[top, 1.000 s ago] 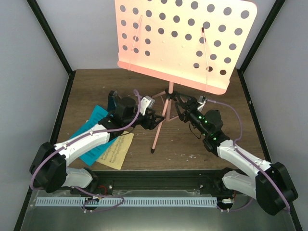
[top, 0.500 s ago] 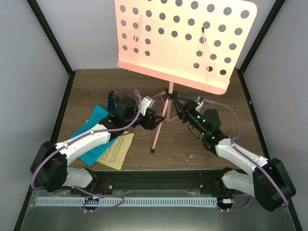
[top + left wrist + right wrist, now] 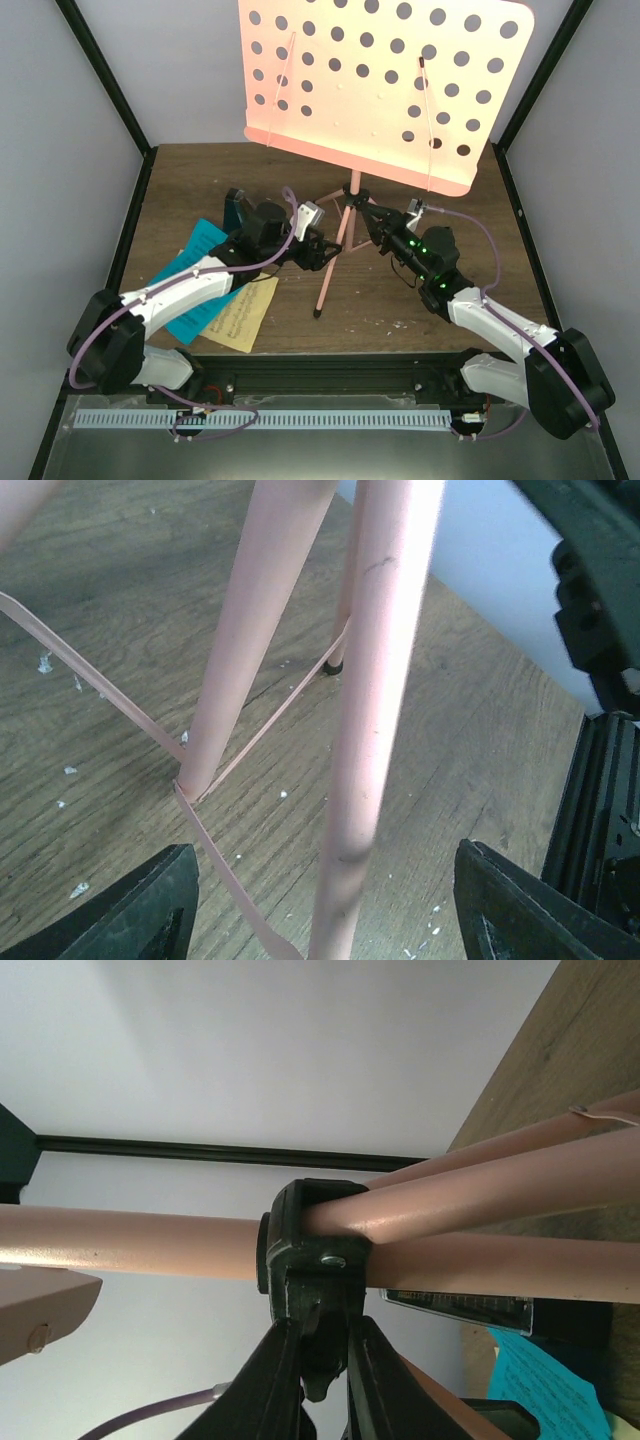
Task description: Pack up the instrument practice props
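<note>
Overhead, cyan page (image 3: 200, 272) and pale-yellow page (image 3: 246, 318) are lying at eight o'clock from the pink music stand (image 3: 380, 90), which is standing on the table (image 3: 490, 250). Left gripper (image 3: 325, 252) is straddling a tripod leg (image 3: 372, 730), jaws apart; the right wrist view is showing right gripper (image 3: 322, 1360) clamping the black collar (image 3: 300, 1250)

A pink tripod leg (image 3: 380, 710) stood between the spread fingers of my left hand (image 3: 330, 920). The black collar (image 3: 310, 1230) and fanned legs crowded my right hand (image 3: 325, 1360). The desk (image 3: 380, 90) overhung, and bare table (image 3: 490, 270) lay rightward.
</note>
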`<state>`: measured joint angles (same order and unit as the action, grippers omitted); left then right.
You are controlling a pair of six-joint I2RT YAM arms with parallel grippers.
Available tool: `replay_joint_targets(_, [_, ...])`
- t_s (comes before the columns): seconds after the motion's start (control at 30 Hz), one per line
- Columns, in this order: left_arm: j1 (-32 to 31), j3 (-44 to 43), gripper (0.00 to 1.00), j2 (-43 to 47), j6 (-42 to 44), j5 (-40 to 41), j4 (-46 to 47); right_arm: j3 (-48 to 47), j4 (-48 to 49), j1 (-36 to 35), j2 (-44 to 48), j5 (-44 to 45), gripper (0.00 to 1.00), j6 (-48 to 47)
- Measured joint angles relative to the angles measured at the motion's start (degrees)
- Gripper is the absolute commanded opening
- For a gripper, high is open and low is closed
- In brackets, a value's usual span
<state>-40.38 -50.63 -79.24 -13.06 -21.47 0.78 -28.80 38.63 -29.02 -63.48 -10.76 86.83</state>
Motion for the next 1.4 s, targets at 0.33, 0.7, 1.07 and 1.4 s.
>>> replay_joint_targets(0.33, [-0.04,-1.77,0.4,-6.01,-0.17,-0.9,1.14,0.0,-1.16,0.0,0.55,0.35,0.03,-12.09])
replay_joint_targets(0.7, [-1.22,-2.56,0.04,-7.56,3.15,-4.35,2.25,-0.28,-6.97,0.0,4.31,0.98,0.02,-41.92])
replay_joint_targets(1.07, [-1.73,-2.62,0.0,-7.56,5.27,-4.81,1.99,-0.66,-11.04,-0.02,6.6,1.4,0.05,-87.34])
replay_joint_targets(1.4, [-1.46,-2.73,0.41,-7.17,4.72,-4.35,0.98,-1.88,-16.57,-0.2,13.62,4.52,0.68,-104.61])
